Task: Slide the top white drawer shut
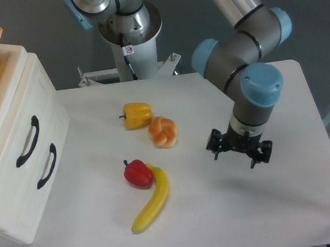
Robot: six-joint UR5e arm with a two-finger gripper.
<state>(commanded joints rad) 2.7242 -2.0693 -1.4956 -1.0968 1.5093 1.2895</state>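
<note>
Drawer: top white drawer [23, 121] at left in cabinet, glossy rigid plastic, likely slides easily; push flat on its front beside black handle [27, 141]. Gripper [239, 150] far right above surface, fingers spread, empty.

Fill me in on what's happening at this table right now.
The gripper hangs empty and open over the right part of the table, far from the top white drawer at the left. That drawer's front sits level with the lower drawer, so it looks shut. A yellow pepper, a bread roll, a red pepper and a banana lie untouched between them.
</note>
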